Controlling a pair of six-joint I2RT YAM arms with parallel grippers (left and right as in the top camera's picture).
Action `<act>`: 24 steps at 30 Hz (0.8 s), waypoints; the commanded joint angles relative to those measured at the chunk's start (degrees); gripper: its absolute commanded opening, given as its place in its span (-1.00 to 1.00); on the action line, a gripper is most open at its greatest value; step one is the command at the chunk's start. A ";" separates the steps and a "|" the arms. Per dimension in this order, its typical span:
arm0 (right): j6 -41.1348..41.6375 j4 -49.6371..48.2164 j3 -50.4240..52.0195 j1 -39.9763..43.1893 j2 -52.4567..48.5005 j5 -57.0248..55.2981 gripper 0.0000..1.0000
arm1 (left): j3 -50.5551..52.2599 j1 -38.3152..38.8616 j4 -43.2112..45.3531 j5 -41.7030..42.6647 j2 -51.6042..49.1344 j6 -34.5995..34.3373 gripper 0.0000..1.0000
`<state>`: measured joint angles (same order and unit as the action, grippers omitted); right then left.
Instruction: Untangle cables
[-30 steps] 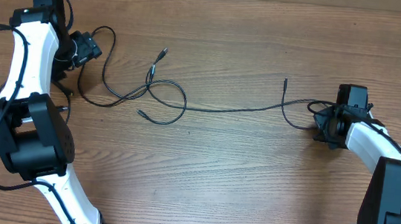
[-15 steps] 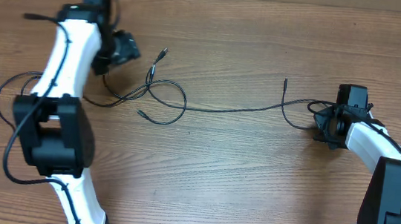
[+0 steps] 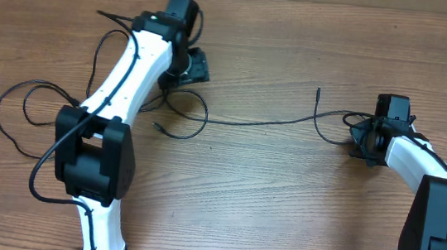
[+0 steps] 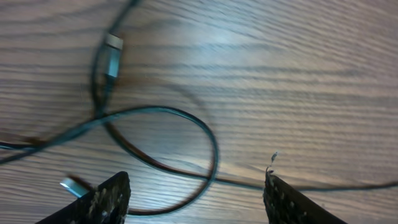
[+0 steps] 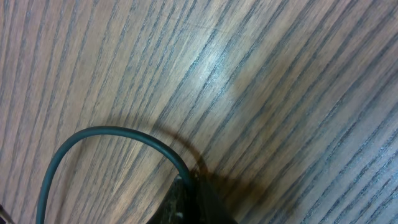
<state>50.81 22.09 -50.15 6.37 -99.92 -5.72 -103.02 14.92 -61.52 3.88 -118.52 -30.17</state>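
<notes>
Overhead: the cables (image 3: 249, 123) lie on the desk (image 3: 265, 204), and their tangle is a loop (image 3: 197, 110) left of centre. The left fingers (image 3: 198, 66) hang just beyond the loop's far side, and the white arm hides the loop's left part. A long cable (image 3: 290, 121) leaves the loop's right side and runs to the right fingers (image 3: 363, 141), well apart from the loop.

Left wrist: the view is a little blurred. The left fingers (image 4: 102, 199) stand wide apart with nothing between them, one on each side of the loop (image 4: 210, 134), at its near edge. Strands cross at the crossing (image 4: 101, 118) on the loop's left. A plug (image 4: 112, 46) lies just beyond that, and a silver tip (image 4: 71, 185) lies beside the left pad.

Right wrist: the right fingers (image 5: 186, 202) are closed on the long cable (image 5: 106, 134), which arcs out of them over bare wood. The loop is out of view here.

The step in hand looks like taking hold at the loop. To do it well, the right fingers should likely serve as a fixed anchor. The left fingers should come down over one strand only, on the loop's open curve and not at the crossing, where two strands would be pinched together. Once closed, a slow pull away from the loop would probably open it. A fast one risks cinching the crossing tight or dragging the plug along.
</notes>
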 commanded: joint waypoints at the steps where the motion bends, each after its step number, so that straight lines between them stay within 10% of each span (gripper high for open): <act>1: 0.20 1.55 3.13 -0.76 -3.93 3.34 -0.91 | 0.68 2.73 0.07 -3.78 -0.11 -2.62 0.37; 24: 0.22 1.57 3.13 -0.76 -3.93 3.34 -0.91 | 0.70 7.30 -0.85 -5.38 -8.70 -4.57 0.13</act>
<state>50.78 22.09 -50.15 6.37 -99.92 -5.69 -102.30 22.04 -61.98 -0.54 -126.93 -34.20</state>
